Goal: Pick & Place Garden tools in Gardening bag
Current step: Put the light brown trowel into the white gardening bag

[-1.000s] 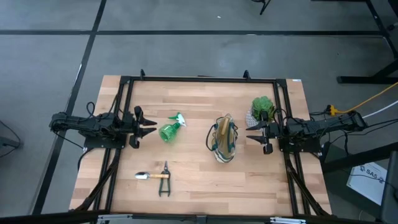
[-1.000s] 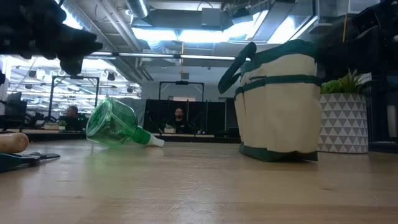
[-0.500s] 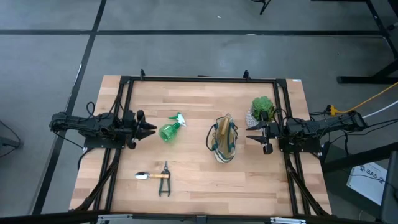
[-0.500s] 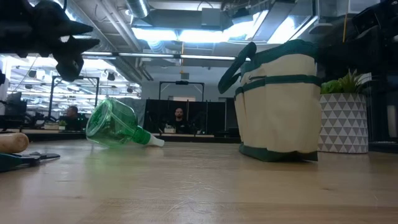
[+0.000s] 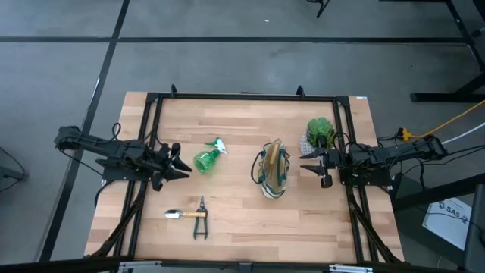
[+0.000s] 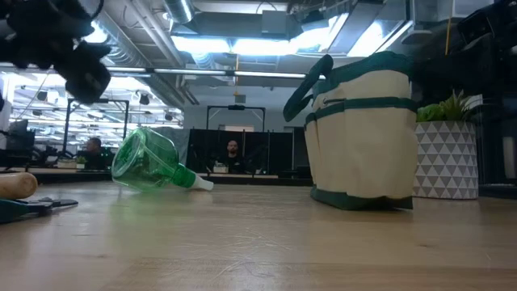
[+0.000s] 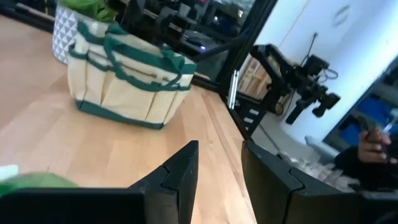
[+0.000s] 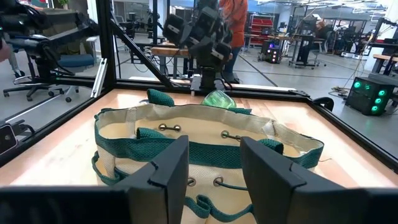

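High view: the left gripper (image 5: 180,168) has been swung since a second ago, from level with the green spray bottle (image 5: 208,158) to a spot nearer the trowel (image 5: 180,214) and pruning shears (image 5: 201,219), with the arm now angled. Its fingers were part open a second ago and are still part open, with nothing between them. The bottle lies on its side between that gripper and the gardening bag (image 5: 272,171), unmoved. The right gripper (image 5: 312,168) is kept just beside the bag, on the side away from the bottle, next to the potted plant (image 5: 319,133).

Low view: the bottle (image 6: 150,162) rests tilted on the table (image 6: 258,242), well apart from the bag (image 6: 363,134). A wooden handle (image 6: 16,185) is seen at the picture's edge.

Left wrist view: a narrow gap is shown between the left fingers (image 7: 180,177), empty; the bag (image 7: 127,84) stands ahead.

Right wrist view: the right fingers (image 8: 165,168) are held apart beside the bag, pointing at it, empty.

It is judged that no tool on the table has been grasped yet and that the left arm is being re-aimed, perhaps toward the trowel and shears.
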`<state>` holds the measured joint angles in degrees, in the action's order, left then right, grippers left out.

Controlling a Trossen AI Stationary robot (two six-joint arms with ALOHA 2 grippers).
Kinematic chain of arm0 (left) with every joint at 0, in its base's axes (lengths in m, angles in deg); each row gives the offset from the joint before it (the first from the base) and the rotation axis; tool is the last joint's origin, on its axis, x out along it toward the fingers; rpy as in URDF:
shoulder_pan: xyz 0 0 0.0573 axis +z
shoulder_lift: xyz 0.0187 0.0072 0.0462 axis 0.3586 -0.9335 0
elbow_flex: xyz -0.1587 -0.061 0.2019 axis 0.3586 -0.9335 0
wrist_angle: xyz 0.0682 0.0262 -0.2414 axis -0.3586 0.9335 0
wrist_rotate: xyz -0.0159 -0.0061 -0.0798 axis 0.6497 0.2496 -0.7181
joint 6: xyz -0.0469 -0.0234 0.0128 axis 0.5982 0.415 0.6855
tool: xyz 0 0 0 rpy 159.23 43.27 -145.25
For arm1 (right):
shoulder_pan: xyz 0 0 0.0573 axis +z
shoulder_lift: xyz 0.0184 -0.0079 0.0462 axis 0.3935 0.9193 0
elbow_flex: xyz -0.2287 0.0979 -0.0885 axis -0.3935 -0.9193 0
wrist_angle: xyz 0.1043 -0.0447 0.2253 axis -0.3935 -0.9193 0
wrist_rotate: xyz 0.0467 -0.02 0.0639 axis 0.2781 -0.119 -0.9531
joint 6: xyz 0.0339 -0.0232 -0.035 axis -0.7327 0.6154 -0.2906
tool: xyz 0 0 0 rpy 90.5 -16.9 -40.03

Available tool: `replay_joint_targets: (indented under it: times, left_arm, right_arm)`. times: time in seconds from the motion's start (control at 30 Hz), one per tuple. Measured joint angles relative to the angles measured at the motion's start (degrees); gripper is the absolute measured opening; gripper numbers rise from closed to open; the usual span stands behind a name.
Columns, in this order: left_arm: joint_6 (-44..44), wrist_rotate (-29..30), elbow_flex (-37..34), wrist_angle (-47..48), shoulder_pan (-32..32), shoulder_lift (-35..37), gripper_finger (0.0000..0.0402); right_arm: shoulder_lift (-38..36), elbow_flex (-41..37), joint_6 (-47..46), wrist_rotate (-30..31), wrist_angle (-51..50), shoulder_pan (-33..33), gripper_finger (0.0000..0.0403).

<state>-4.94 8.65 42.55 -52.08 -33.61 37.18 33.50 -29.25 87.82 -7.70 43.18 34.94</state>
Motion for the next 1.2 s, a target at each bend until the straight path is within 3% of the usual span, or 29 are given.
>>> replay_joint_targets:
  times: [0.33, 0.63, 0.83, 1.2]
  left_arm:
    - [-8.7, 3.2, 17.2, 1.0, -7.3, -22.6, 0.0118]
    - [-7.9, 3.2, 30.9, 12.1, -13.2, -42.6, 0.0118]
    - [-4.9, 3.2, 35.5, 14.0, -16.6, -49.4, 0.0118]
    - [4.2, 1.3, 35.6, 15.9, -21.3, -54.9, 0.0123]
  right_arm:
    - [0.0, 0.0, 0.0, 0.0, -0.1, 0.0, 0.0147]
    - [0.0, 0.0, 0.0, 0.0, -1.0, 0.0, 0.0147]
    - [0.0, 0.0, 0.0, 0.0, -1.0, 0.0, 0.0146]
    - [0.0, 0.0, 0.0, 0.0, -1.0, 0.0, 0.0146]
